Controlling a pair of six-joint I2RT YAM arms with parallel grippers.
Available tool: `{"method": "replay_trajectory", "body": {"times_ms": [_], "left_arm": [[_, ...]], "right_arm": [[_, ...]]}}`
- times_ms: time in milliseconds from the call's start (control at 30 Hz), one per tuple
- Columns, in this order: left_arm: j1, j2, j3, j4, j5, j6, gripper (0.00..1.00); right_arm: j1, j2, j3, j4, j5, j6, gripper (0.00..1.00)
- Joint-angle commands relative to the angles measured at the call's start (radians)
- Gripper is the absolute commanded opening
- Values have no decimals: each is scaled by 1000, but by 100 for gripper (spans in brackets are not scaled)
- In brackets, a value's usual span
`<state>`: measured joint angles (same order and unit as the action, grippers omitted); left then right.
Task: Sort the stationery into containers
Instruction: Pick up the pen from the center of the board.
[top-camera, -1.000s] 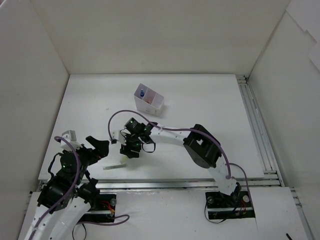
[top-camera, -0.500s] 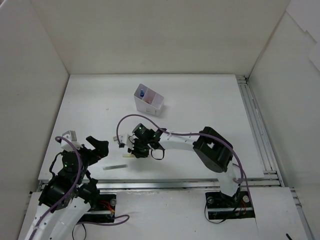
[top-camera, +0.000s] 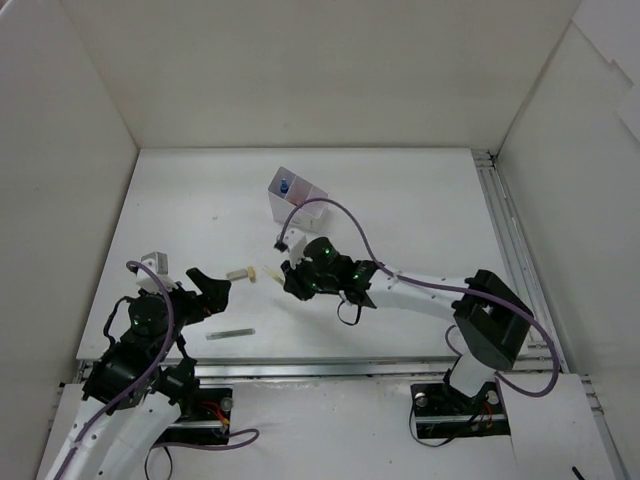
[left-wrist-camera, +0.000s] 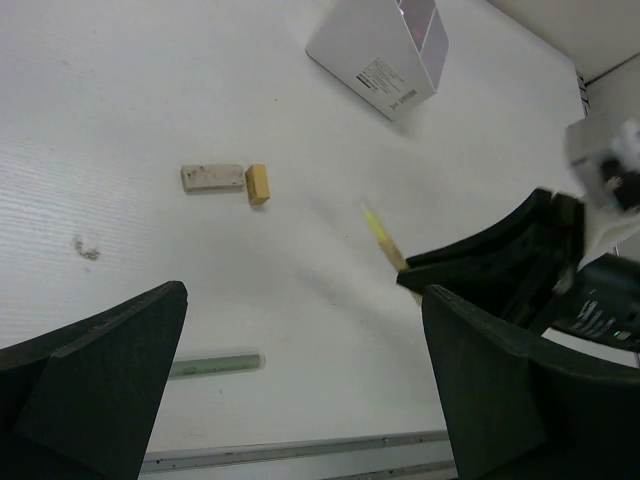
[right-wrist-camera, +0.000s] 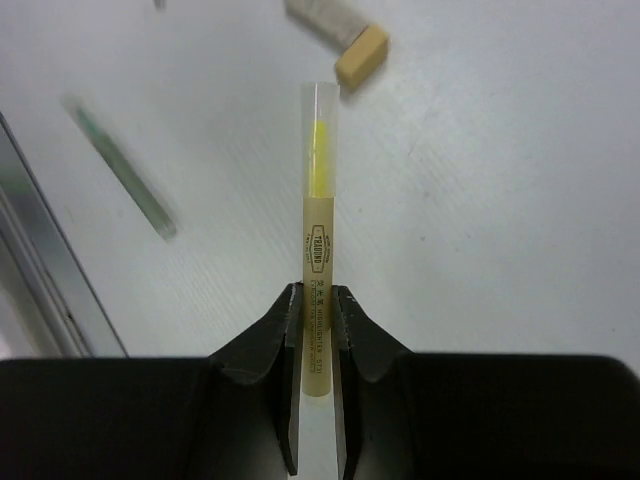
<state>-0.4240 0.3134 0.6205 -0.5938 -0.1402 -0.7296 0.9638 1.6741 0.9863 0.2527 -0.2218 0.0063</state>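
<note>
My right gripper (right-wrist-camera: 316, 295) is shut on a cream and yellow highlighter stick (right-wrist-camera: 318, 190) and holds it above the table, tip forward; in the top view the gripper (top-camera: 291, 272) is just below the container. The highlighter also shows in the left wrist view (left-wrist-camera: 379, 233). The translucent white divided box (top-camera: 303, 207) stands at the back, with a small blue-labelled tube (top-camera: 285, 186) in its left compartment. A tan and whitish eraser block (left-wrist-camera: 227, 180) lies ahead of the highlighter's tip. A grey-green stick (top-camera: 230, 333) lies near the front. My left gripper (left-wrist-camera: 300, 400) is open and empty.
White walls enclose the table on three sides. A metal rail (top-camera: 512, 250) runs along the right side and another along the front edge (left-wrist-camera: 300, 452). The box also shows in the left wrist view (left-wrist-camera: 372, 52). A small dark smudge (left-wrist-camera: 86, 248) marks the table.
My right gripper has risen and moved right and back toward the box with the highlighter in it, uncovering the eraser block. My left arm has shifted slightly to the right.
</note>
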Motion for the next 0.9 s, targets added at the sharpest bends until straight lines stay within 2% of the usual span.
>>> {"method": "replay_trajectory", "body": {"times_ms": [0,67,200,367,400,467,500,633,700,867], "left_arm": [[5,62,13,117,85,39,100],[5,96,7,152,114,44,100],[5,148,-24,291,299,81,100],[-21,252,-19,442,401,99,98],[-47,292,-13,454,399,116,97],[-85,350,11,480,381,139,96],[-140,371,21,491,351,172,96],[-277,496,126,454,207,237,94],[-330,568,168,402,101,248,86],[-368,631,211,400,-12,237,83]], "right_arm": [[-71,-126,-15,152,72,372,0],[-135,-174,-38,149,56,489,0],[-238,-218,-92,212,-2,798,0],[-244,-177,-164,368,-31,1032,0],[-244,-166,-178,419,-33,1125,0],[-241,-136,-181,471,-40,1204,0],[-243,-125,-172,485,-42,1265,0],[-211,-109,-147,505,-19,1311,0],[-200,-112,-140,508,-24,1308,3],[-195,-151,-159,511,5,1318,3]]}}
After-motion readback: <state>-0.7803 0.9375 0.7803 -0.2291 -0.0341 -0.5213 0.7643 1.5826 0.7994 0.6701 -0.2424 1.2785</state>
